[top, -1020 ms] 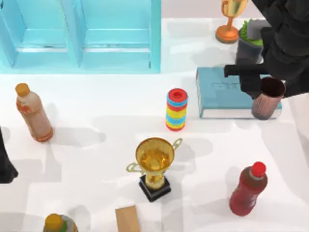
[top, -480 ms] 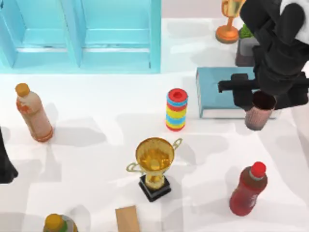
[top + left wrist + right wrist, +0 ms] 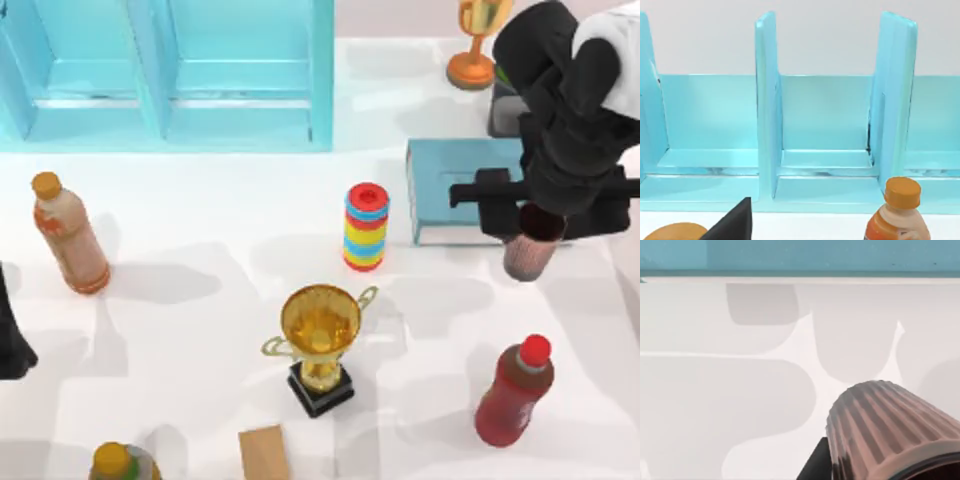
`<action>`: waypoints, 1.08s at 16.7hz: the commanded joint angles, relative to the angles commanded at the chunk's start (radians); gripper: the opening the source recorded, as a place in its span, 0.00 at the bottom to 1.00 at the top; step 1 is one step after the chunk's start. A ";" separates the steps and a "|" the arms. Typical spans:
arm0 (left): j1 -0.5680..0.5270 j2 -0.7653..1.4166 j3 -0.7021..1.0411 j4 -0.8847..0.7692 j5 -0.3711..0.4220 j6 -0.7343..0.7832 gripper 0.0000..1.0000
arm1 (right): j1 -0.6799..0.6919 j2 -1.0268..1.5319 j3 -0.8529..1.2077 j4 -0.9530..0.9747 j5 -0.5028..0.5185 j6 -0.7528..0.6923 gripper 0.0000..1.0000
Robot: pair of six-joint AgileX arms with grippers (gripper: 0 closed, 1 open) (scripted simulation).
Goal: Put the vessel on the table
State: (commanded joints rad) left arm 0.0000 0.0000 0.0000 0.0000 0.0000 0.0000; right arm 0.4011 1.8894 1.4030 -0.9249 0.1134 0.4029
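The vessel (image 3: 526, 252) is a small ribbed copper-brown tumbler hanging upright just off the front edge of the teal book (image 3: 452, 190), above the white table (image 3: 200, 300). My right gripper (image 3: 538, 214) is shut on its rim from above, and the black arm hides most of its opening. The right wrist view has the vessel's ribbed wall (image 3: 885, 430) close up, with bare tabletop (image 3: 715, 390) beyond it. My left arm (image 3: 10, 340) stays parked at the table's left edge.
A light blue cabinet (image 3: 170, 70) fills the back left. A coloured ring stack (image 3: 367, 227), a gold trophy (image 3: 320, 335), a red bottle (image 3: 515, 392), an orange-capped bottle (image 3: 68, 235) and a wooden block (image 3: 263, 452) stand around. A plant pot (image 3: 503, 105) sits behind the book.
My right gripper has carried the vessel off the book, leftward and toward the front, and it now hangs lower over the tabletop. The left arm has not moved.
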 joint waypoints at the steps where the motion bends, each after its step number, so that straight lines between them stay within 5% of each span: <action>1: 0.000 0.000 0.000 0.000 0.000 0.000 1.00 | 0.000 0.000 0.000 0.000 0.000 0.000 0.15; 12: 0.000 0.000 0.000 0.000 0.000 0.000 1.00 | 0.000 0.000 0.000 0.000 0.000 0.000 0.98; 18: 0.000 0.000 0.000 0.000 0.000 0.000 1.00 | 0.000 0.000 0.000 0.000 0.000 0.000 1.00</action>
